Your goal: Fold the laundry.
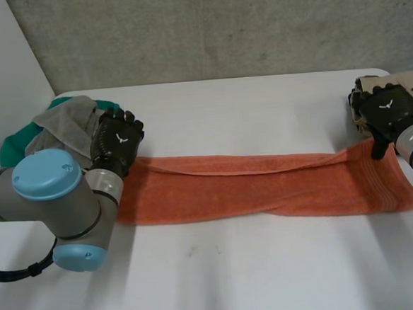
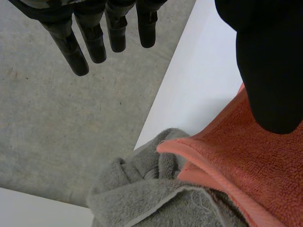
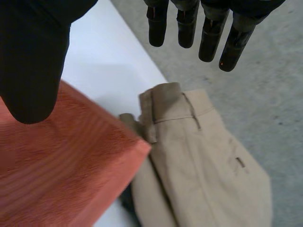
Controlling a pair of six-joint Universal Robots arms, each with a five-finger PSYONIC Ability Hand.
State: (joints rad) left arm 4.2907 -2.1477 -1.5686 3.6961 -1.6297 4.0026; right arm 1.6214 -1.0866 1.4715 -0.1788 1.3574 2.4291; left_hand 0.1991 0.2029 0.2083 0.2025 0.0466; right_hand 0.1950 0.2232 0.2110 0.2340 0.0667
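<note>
Near room: bare desk (image 1: 229, 281) on the near side of both hands, wide open. I'd say that's the place to bring a fold.
Orange towel (image 1: 265, 186): it lies flat on the desk as a long strip between the two hands, doubled lengthwise. The upper layer's far edge bows a little in the middle.
How it handles: looks like soft, light terry, limp rather than stiff and not slippery. Lifted by one end, it would likely sag and drag. The best hold looks to be the end corners, catching both layers together.
Left hand (image 1: 118, 141): at the towel's far corner on its side. Fingers are straight and well apart from the thumb, with nothing pinched. The thumb hangs over the orange edge; I can't tell whether it touches.
Right hand (image 1: 386, 108): same story at the opposite far corner. Fingers are straight, the thumb is over the orange cloth, and there's no grip.
Past the left hand: grey towel (image 1: 66, 122) touching the orange corner, green cloth (image 1: 11, 149) behind it.
Past the right hand: tan trousers (image 3: 203, 156) butt against the orange corner, under the fingertips.
Edges: the desk's far edge runs just beyond both hands, and the trousers reach out past it over the concrete floor (image 2: 57, 132).
Watch: either neighbour could get snagged in a corner pinch.
</note>
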